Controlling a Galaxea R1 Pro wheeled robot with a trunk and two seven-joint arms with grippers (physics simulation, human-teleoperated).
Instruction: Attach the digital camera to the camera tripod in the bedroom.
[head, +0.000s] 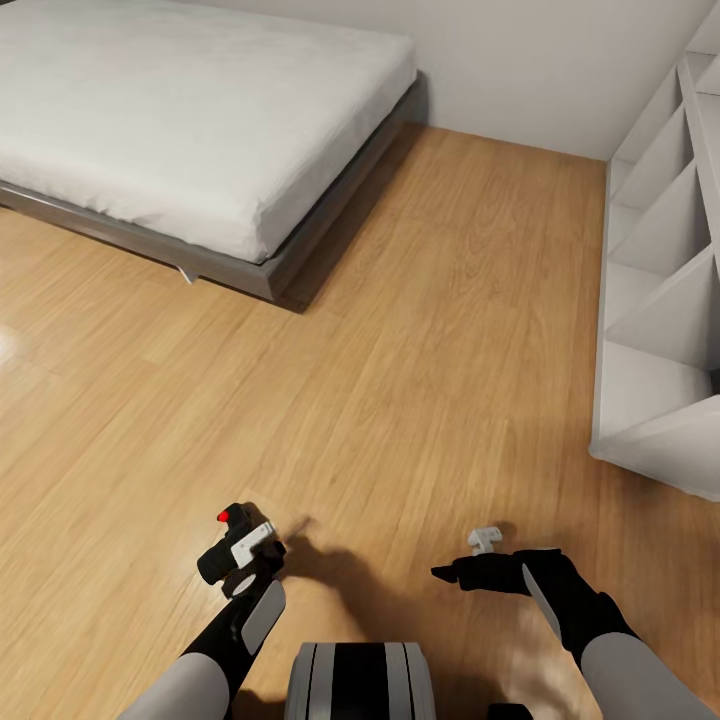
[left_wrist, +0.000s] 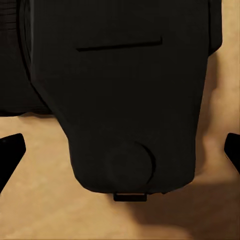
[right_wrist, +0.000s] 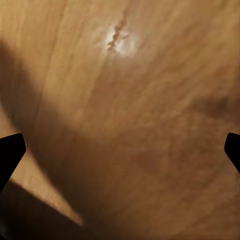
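Nearest, at the lower edge of the head view: robot trunk (head: 360, 680), black and white, between both forearms.

Left gripper (head: 240, 560) low over the wood floor (head: 420, 350), open around the digital camera (head: 236, 545). Camera black, boxy, red round button (head: 224, 517) on top, pale grey panel on its side. From the left wrist view: camera body (left_wrist: 130, 95) large and dark between the two black fingertips (left_wrist: 10, 152), a round raised disc on its underside, a small tab at its edge, floor behind it. Fingertips at the far edges of that view; contact with the camera body not clearly visible there.

Right gripper (head: 470, 575) level with the left one, well apart from it, pointing toward the left arm. Holding nothing. In the right wrist view, fingertips (right_wrist: 11, 155) spread wide at both edges, bare wood floor (right_wrist: 130, 125) between them with a bright glare spot and dark shadow. Small grey-white fitting (head: 486, 540) just beyond the right gripper; identity unclear.

Farther out: open stretch of light wood floor. To the right, white shelving unit (head: 665, 270) with slanted dividers, standing on the floor. Farthest, upper left: bed (head: 180, 120), grey frame, white mattress, set against the grey wall (head: 540, 60).
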